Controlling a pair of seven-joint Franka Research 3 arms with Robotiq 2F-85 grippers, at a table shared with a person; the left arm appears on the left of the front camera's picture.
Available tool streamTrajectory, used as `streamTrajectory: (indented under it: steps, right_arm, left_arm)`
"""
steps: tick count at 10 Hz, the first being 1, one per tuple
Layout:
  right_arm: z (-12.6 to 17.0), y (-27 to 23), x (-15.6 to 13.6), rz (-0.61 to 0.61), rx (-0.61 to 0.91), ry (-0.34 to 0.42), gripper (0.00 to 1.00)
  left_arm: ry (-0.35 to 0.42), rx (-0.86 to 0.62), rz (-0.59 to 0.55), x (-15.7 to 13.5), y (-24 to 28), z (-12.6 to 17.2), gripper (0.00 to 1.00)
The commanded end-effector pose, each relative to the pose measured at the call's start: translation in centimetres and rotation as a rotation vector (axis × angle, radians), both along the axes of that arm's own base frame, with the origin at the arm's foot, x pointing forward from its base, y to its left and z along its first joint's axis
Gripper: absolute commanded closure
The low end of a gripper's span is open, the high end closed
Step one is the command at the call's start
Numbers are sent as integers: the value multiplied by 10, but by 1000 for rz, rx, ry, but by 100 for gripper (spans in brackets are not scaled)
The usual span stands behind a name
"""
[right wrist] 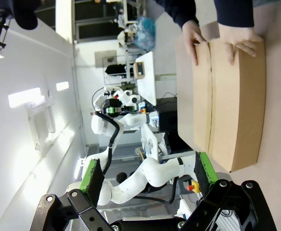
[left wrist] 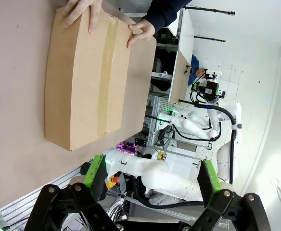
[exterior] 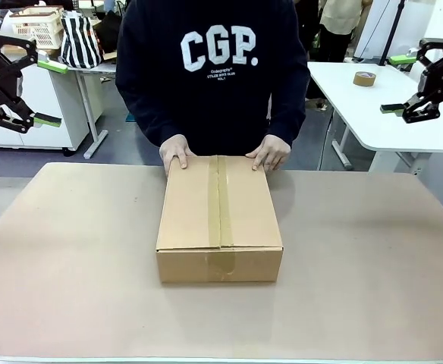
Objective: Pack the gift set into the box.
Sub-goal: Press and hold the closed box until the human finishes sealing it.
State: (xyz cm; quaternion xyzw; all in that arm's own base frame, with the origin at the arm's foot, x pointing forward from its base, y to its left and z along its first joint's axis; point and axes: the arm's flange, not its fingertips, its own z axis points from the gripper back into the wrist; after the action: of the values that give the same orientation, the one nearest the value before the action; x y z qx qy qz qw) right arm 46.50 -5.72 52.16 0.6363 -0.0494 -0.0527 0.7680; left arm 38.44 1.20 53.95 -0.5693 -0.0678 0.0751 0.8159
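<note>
The box (exterior: 219, 220) lies in the middle of the table with its top flaps closed and a strip of tape along the seam. A person stands at the far side, with the left hand (exterior: 177, 152) and the right hand (exterior: 269, 154) resting on the box's far edge. The gift set is hidden from view. My left gripper (exterior: 49, 92) hangs open high at the left, well away from the box. My right gripper (exterior: 397, 84) hangs open high at the right. The left wrist view has the box (left wrist: 87, 77) beyond the open left gripper (left wrist: 152, 173). The right wrist view shows the box (right wrist: 232, 91) beyond the open right gripper (right wrist: 147, 177).
The brown table top (exterior: 70, 258) spreads wide to the left, right and front of the box. Behind at the right stands a white table (exterior: 358, 114) with a roll of tape (exterior: 364, 78). A striped bag (exterior: 80, 39) and a basket (exterior: 36, 26) sit at the back left.
</note>
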Motion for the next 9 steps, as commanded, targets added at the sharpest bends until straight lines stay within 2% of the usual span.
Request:
streamTrajectory:
  steps: [1,4,5,6,8,9]
  right_arm:
    - [4,0,0,9,6,-5,0]
    - [0,0,0,0,0,0,0]
    - [3,15,3,64,-36,-111,0]
    - [6,34,7,123,-95,-210,0]
    - [9,86,14,231,-256,-476,0]
    - [11,120,14,291,-314,-690,0]
  left_arm:
    - [9,-1,-6,-2,0,0,0]
    - [0,0,0,0,0,0,0]
    - [-107,123,11,3,-8,2,0]
    - [-209,176,-27,5,-17,6,0]
    - [-423,264,-103,12,-42,12,0]
    - [-544,281,-142,18,-60,11,0]
